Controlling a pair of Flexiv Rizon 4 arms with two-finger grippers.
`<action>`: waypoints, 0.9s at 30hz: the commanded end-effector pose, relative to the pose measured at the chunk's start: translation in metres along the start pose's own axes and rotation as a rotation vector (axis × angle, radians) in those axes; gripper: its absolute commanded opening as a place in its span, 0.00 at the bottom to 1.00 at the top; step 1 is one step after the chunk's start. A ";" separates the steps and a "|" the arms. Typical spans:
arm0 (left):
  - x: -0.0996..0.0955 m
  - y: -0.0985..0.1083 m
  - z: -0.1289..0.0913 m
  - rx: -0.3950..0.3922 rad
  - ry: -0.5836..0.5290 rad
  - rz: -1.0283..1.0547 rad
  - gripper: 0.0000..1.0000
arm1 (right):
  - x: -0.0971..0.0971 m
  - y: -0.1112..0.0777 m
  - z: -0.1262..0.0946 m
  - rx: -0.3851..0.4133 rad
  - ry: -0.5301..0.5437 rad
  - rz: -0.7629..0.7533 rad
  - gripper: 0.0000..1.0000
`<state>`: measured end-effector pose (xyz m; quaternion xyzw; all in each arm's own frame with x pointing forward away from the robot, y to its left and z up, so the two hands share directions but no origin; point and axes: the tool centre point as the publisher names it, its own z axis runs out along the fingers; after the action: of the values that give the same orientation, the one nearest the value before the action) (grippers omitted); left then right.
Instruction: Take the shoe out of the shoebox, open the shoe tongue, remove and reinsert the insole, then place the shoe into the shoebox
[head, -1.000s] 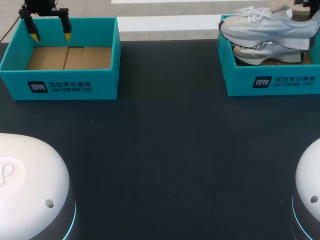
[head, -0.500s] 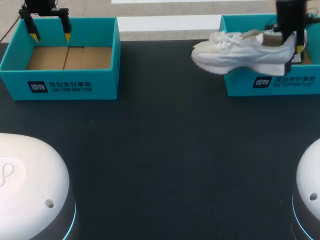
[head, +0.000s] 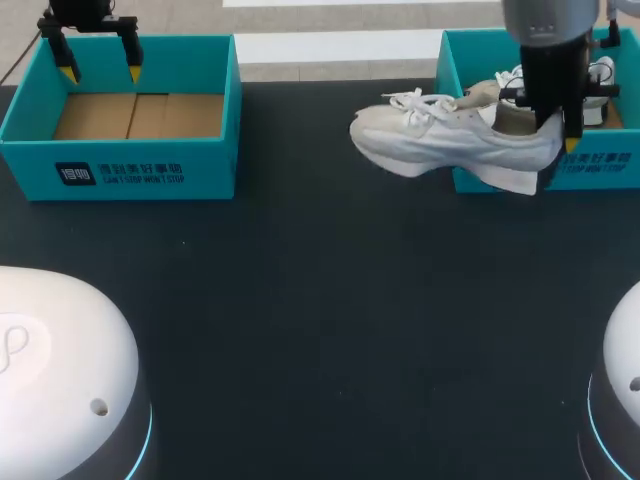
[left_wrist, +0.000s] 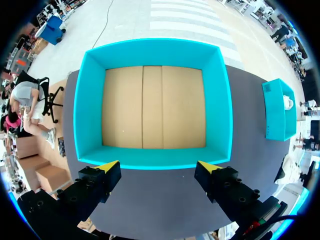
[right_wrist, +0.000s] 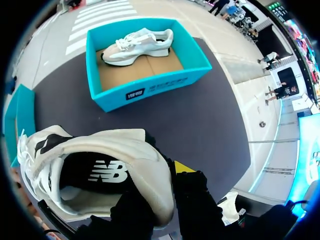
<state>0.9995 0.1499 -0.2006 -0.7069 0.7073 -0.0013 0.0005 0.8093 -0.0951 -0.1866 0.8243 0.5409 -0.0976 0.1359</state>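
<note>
A white sneaker (head: 440, 145) hangs level above the table, toe pointing left, its heel in front of the right teal shoebox (head: 500, 170). My right gripper (head: 556, 150) is shut on its heel collar, one finger inside the shoe and one outside. The right wrist view looks into the sneaker (right_wrist: 100, 170), with the gripper (right_wrist: 162, 195) clamping the heel wall. A second white sneaker (right_wrist: 137, 45) lies in the right shoebox (right_wrist: 150, 87). My left gripper (head: 97, 60) stands open above the near part of the left teal shoebox (head: 120, 170), holding nothing (left_wrist: 157, 167).
The left shoebox (left_wrist: 152, 46) holds only its bare cardboard floor. Dark table surface (head: 330, 300) stretches between the two boxes and toward the front. My arms' white bases (head: 60, 380) sit at the near corners.
My right arm has lifted the sneaker out of the right box and carried it left and lower, toward the table's middle. The left arm has stayed still.
</note>
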 end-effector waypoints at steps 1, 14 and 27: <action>0.000 0.000 0.000 -0.001 -0.001 0.000 1.00 | -0.004 -0.001 0.000 -0.005 0.011 -0.001 0.00; 0.000 0.000 0.000 -0.001 -0.001 0.000 1.00 | -0.004 -0.001 0.000 -0.005 0.011 -0.001 0.00; 0.000 0.000 0.000 -0.001 -0.001 0.000 1.00 | 0.040 -0.080 -0.003 -0.055 0.011 -0.071 0.00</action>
<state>0.9995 0.1500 -0.2006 -0.7070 0.7072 -0.0013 0.0005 0.7606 -0.0428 -0.1999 0.8032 0.5731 -0.0869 0.1371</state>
